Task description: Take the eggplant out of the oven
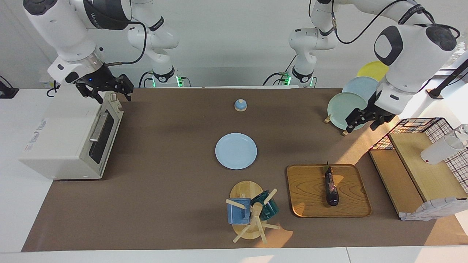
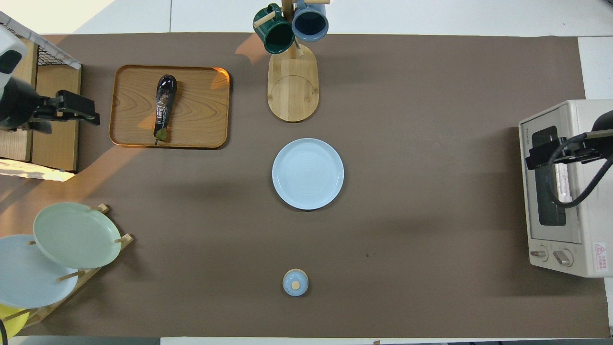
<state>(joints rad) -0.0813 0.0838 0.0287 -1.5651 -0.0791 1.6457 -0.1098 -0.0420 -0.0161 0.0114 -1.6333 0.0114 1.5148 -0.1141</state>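
The eggplant [image 1: 331, 188] lies on a wooden tray [image 1: 307, 197] toward the left arm's end of the table, its stem pointing toward the robots; it also shows in the overhead view [image 2: 164, 105]. The cream-white oven [image 1: 62, 138] stands at the right arm's end with its dark glass door shut; it shows in the overhead view too [image 2: 591, 225]. My right gripper [image 1: 114, 98] is open and empty, hovering over the oven's top front edge [image 2: 541, 155]. My left gripper [image 1: 362, 128] is open and empty, up in the air beside the plate rack [image 2: 91, 112].
A light blue plate [image 1: 236, 151] lies mid-table. A mug tree [image 1: 252, 212] with two mugs stands beside the tray. A small blue lid [image 1: 240, 105] sits near the robots. A plate rack [image 1: 343, 109] and a wire basket with a wooden shelf [image 1: 420, 164] stand at the left arm's end.
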